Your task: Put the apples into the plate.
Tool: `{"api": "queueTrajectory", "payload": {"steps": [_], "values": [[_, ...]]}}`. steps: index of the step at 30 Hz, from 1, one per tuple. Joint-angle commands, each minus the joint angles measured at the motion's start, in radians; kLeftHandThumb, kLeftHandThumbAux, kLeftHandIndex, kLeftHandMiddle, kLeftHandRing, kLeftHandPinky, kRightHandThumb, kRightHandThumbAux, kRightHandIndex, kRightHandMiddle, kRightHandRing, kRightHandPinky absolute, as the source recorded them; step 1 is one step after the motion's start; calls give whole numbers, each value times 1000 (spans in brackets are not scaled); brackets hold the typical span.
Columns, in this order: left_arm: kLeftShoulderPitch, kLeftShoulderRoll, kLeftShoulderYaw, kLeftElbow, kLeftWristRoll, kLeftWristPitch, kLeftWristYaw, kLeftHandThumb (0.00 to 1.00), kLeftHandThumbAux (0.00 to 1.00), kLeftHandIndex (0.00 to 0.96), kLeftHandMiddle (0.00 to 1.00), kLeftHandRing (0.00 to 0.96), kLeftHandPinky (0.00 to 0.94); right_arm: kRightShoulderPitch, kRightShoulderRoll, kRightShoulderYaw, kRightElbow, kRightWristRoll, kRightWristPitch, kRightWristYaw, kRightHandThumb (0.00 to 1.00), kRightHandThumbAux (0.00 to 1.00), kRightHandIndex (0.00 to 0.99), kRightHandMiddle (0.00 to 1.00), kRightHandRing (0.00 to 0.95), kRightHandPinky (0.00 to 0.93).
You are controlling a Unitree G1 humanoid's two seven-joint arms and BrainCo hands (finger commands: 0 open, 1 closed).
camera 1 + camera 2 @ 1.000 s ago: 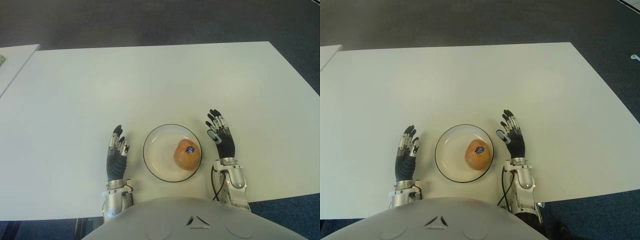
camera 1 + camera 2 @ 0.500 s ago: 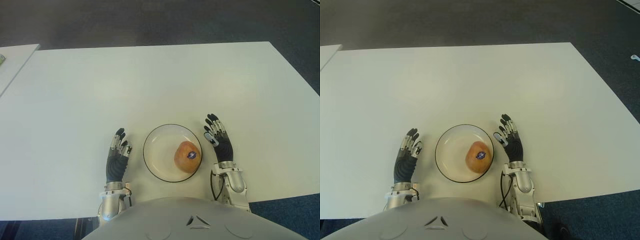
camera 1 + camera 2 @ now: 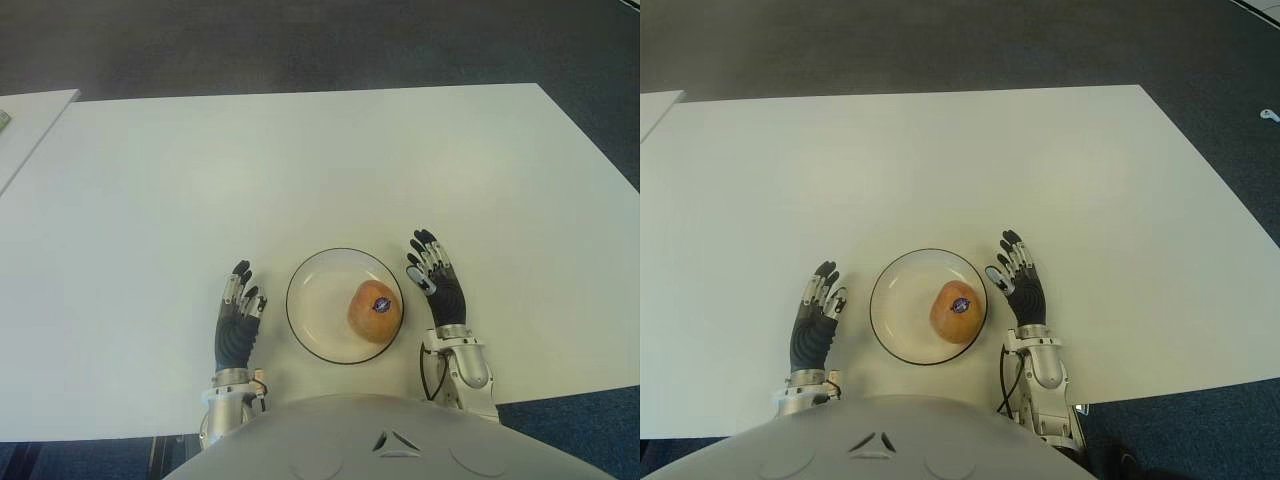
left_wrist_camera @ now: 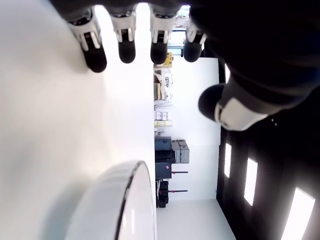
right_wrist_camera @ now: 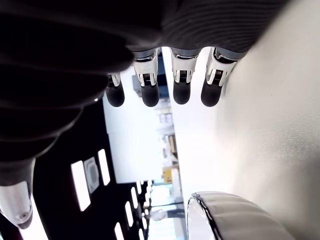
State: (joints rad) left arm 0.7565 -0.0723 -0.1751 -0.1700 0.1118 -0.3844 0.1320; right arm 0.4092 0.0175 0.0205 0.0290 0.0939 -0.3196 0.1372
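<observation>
One orange-red apple (image 3: 375, 311) with a dark sticker lies in the white, dark-rimmed plate (image 3: 317, 300), toward its right side, near the table's front edge. My right hand (image 3: 434, 280) is just right of the plate, fingers (image 5: 181, 85) straight and spread, holding nothing. My left hand (image 3: 238, 314) is just left of the plate, fingers (image 4: 127, 46) extended, also empty. The plate's rim shows in both wrist views (image 4: 134, 200) (image 5: 210, 220). No other apple is in view.
The white table (image 3: 300, 170) stretches wide behind the plate. A second white surface (image 3: 25, 125) stands at the far left. Dark carpet floor (image 3: 1200, 60) surrounds the table.
Both hands have drawn back slightly toward my body, the left one most. The apple has rolled a little in the plate, its sticker turning up.
</observation>
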Motion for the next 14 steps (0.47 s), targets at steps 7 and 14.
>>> {"api": "queueTrajectory", "payload": {"steps": [7,14], "values": [[-2,-1,-11,-8,13,42,2,79,472,0,18,0,1,50,0,-6,18,24,38,4,75,621,0,0,0,0],[12,6,-25,-5,-5,79,-17,49,493,0,1,0,0,61,-7,-16,6,27,42,3,58,641,0,0,0,0]]}}
